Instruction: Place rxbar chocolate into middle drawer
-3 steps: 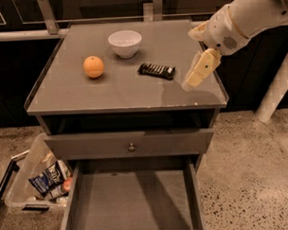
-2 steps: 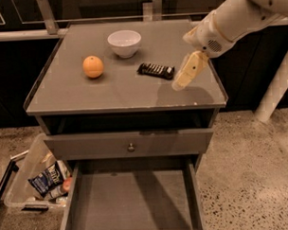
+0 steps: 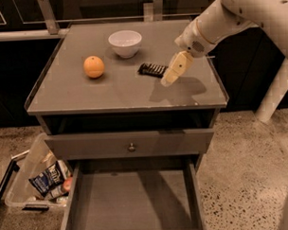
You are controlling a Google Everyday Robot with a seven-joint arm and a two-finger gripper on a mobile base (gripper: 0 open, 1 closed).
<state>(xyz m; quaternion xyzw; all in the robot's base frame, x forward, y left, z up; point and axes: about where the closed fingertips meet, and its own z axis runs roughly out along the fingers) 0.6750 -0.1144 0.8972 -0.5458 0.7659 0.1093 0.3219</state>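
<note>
The rxbar (image 3: 152, 69) lies flat on the cabinet top (image 3: 110, 92), right of centre, its long side running left to right. The gripper (image 3: 172, 71) hangs just at the bar's right end, angled down and to the left from the white arm (image 3: 226, 19) that reaches in from the upper right. Its tip is close over the top, and its shadow falls on the surface to the right. The gripper is open; whether it touches the bar cannot be told. A white bowl (image 3: 125, 43) stands behind and left of the bar, near it. An orange (image 3: 93, 66) sits further left, well apart from the bar. Below the top is a closed drawer front (image 3: 88, 145) with a small knob (image 3: 131, 147). Under that, the middle drawer (image 3: 133, 202) is pulled out toward the camera, showing its grey floor. A clear bin (image 3: 23, 187) with a blue-and-white packet (image 3: 46, 177) in it stands on the floor to the drawer's left.
</note>
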